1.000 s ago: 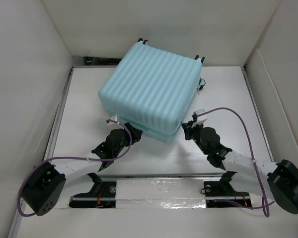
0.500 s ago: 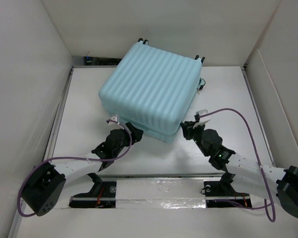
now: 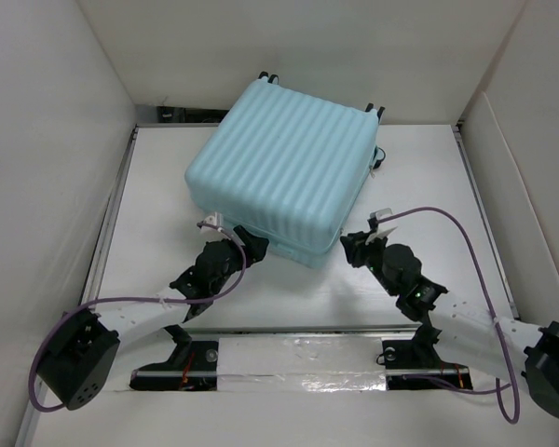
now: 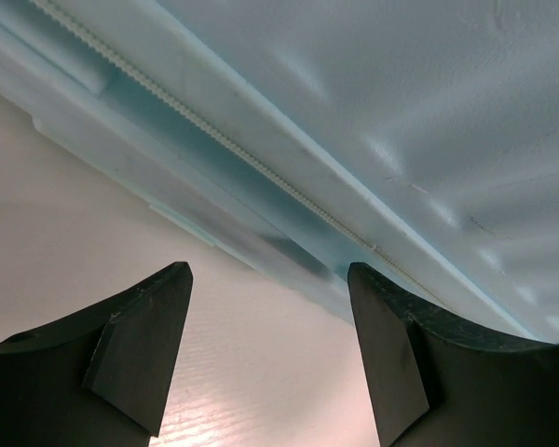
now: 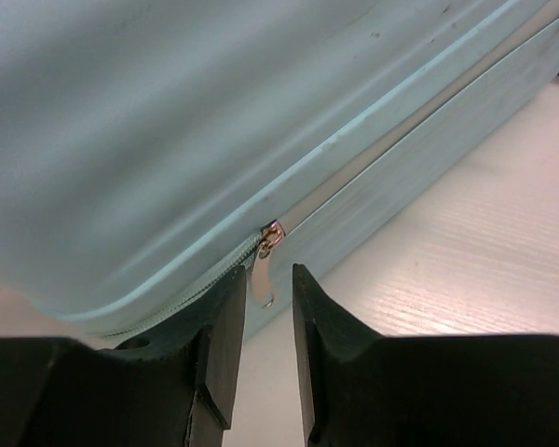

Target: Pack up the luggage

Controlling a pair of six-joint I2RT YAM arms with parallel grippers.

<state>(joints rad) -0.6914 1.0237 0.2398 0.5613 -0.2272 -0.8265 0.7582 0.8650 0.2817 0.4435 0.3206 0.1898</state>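
Right gripper (image 5: 265,296) has just parted narrowly, freeing the zip pull (image 5: 262,277), so a regrip probably follows; left gripper (image 4: 268,279) gapes wide beside the closed luggage (image 3: 279,168)

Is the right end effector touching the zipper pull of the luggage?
Cannot tell. Right wrist view: the zipper pull hangs between the right end effector's parted fingers, very close to one.
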